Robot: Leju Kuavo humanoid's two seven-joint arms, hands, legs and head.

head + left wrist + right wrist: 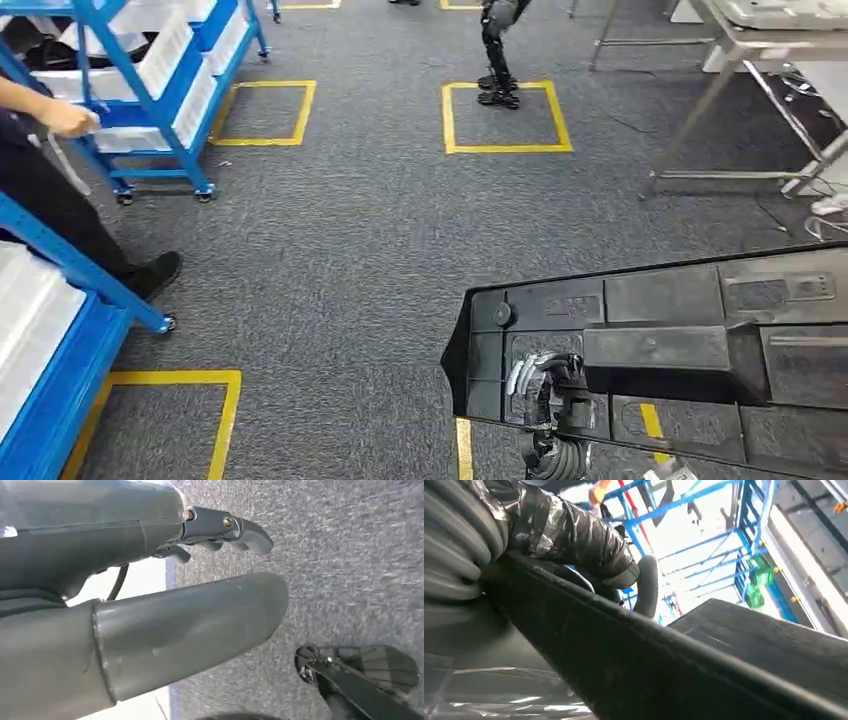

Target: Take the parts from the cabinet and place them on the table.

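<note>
Lower right of the head view: wide black moulded part (680, 350), ribbed and pocketed, gripped near its left end by right hand (545, 385), fingers (525, 372) hooked over an inner rib. Probably stiff, light, awkwardly long; better held nearer the middle. Left hand (150, 605) hanging, fingers (225, 527) loosely apart, empty. Grey carpet (350, 250) with yellow squares; metal-legged counter (760, 45) upper right, blue racks (150, 90) upper left.

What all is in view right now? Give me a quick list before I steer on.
plastic part: one, black, large ribbed panel, held low right in head view.
blue racks: two, with white bins, far left and near left.
floor squares: several, yellow tape on grey carpet.
metal table: one, grey, far right.
other robot's legs: one pair, black, standing on a far square.
person: one, dark clothes, at left rack.
right hand: grips the part.
left hand: grey, hanging over carpet, holding nothing.
</note>
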